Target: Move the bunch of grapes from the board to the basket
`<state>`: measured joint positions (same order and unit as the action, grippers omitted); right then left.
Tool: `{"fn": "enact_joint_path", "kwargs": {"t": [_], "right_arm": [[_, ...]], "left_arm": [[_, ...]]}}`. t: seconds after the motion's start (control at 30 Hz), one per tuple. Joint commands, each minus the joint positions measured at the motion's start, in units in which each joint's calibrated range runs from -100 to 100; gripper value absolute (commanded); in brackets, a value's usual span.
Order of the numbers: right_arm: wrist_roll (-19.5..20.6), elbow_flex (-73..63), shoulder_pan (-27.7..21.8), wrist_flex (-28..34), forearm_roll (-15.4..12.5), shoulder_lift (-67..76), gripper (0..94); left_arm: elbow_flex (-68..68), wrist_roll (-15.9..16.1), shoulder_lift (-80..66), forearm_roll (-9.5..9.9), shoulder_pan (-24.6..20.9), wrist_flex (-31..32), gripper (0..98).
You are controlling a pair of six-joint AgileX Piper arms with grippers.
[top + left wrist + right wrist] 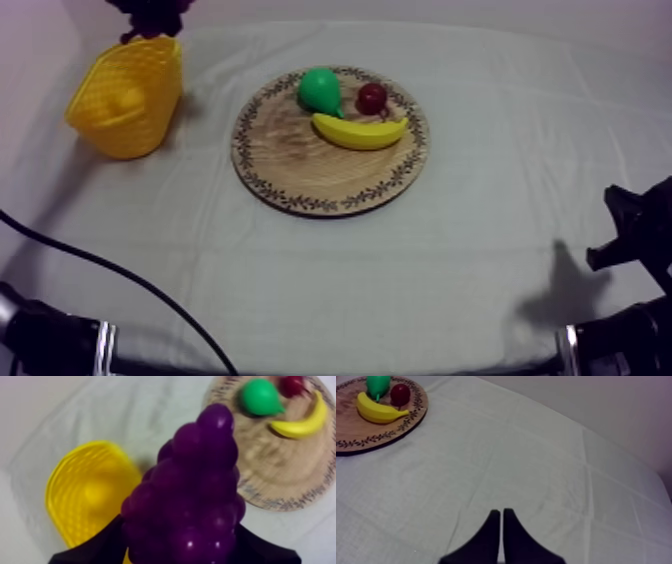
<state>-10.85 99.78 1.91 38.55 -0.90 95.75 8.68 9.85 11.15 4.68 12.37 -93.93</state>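
Soft, even light with a faint purple cast covers the cloth (400,290); the basket (125,95) throws a pale shadow, the right arm (640,235) a darker one.

At the frame's upper left, the top edge is cutting off the bunch of grapes (153,14) above the yellow basket (128,95).

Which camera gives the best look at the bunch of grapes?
The left wrist view: the bunch of grapes looms close, held in the left gripper near the yellow basket. The top view catches a dark part of it above the basket.
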Motion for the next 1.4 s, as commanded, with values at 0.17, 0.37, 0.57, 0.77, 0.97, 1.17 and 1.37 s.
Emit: {"fn": "enact_joint_path", "kwargs": {"t": [0.17, 0.37, 0.57, 0.77, 0.97, 1.17, 1.37], "right_arm": [[-0.02, 0.00, 0.01, -0.01, -0.01, 0.00, 0.3], [-0.02, 0.00, 0.01, -0.01, -0.01, 0.00, 0.3], [-0.02, 0.00, 0.01, -0.01, -0.01, 0.00, 0.3], [-0.02, 0.00, 0.01, -0.01, -0.01, 0.00, 0.3], [-0.02, 0.00, 0.01, -0.01, -0.01, 0.00, 0.3], [-0.02, 0.00, 0.01, -0.01, -0.01, 0.00, 0.3], [-0.02, 0.00, 0.01, -0.01, -0.01, 0.00, 0.3]], "left_arm": [[-0.09, -1.98, 0.44, -0.37, -7.37, 0.01, 54.9], [-0.27, -4.53, 1.32, -0.67, -9.29, -0.07, 55.0], [-0.11, -6.43, 3.60, -1.39, -10.06, -0.08, 55.4], [1.59, -7.40, 8.40, -2.28, -11.26, -0.08, 55.6], [3.09, -7.69, 14.39, -3.03, -12.37, -0.08, 56.6], [4.73, -7.64, 20.04, -3.43, -12.72, -0.08, 57.5], [5.63, -7.60, 23.64, -3.86, -12.64, -0.02, 60.3]]}}
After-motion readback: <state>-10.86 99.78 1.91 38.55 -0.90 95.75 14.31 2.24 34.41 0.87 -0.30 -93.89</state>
